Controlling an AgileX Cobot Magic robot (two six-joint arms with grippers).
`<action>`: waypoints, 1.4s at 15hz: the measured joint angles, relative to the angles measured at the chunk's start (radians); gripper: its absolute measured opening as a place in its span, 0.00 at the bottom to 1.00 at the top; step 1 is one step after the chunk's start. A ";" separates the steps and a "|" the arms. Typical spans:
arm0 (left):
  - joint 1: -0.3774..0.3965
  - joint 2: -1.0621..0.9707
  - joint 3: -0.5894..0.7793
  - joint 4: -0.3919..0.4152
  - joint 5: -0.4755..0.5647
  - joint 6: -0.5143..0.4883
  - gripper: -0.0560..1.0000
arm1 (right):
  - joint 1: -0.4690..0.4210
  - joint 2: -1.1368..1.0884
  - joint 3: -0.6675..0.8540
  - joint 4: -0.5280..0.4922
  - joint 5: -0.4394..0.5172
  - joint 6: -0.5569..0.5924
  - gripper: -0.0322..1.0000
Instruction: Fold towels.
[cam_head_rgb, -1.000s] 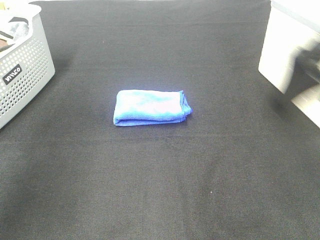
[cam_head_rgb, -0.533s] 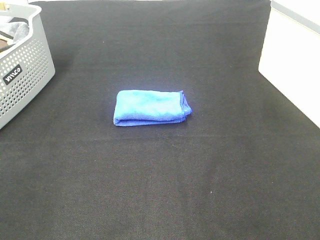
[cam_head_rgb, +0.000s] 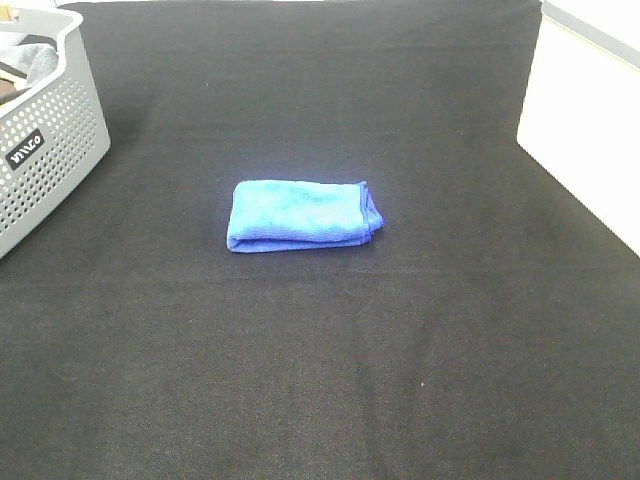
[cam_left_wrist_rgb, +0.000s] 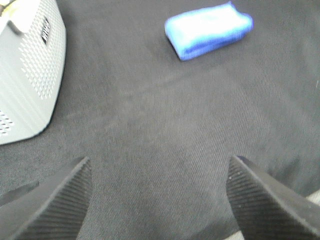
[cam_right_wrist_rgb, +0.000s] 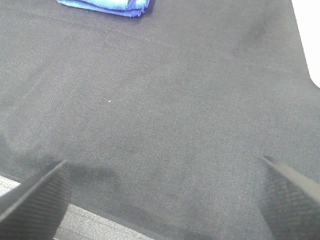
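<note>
Left gripper (cam_left_wrist_rgb: 159, 200): jaws wide apart, nothing between them, only black cloth (cam_left_wrist_rgb: 150, 130). Perforated grey basket (cam_left_wrist_rgb: 30, 70) close off one side.

Blue towel (cam_head_rgb: 302, 214) already folded into compact bundle, mid-cloth, well ahead of both grippers. Long axis runs side to side in the high view.

Right gripper (cam_right_wrist_rgb: 165, 200): fully spread, holds nothing; towel far ahead.

You judge: neither arm clearly nearer; both must reach forward.
</note>
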 joint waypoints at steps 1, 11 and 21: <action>0.000 0.000 0.000 -0.002 -0.001 0.003 0.73 | 0.000 0.000 0.000 0.000 0.000 -0.001 0.93; 0.000 0.000 0.000 -0.004 -0.001 0.006 0.73 | 0.000 0.000 0.000 0.003 0.000 -0.002 0.93; 0.246 -0.067 0.000 -0.005 -0.001 0.006 0.73 | -0.167 -0.042 0.002 0.019 0.000 -0.005 0.93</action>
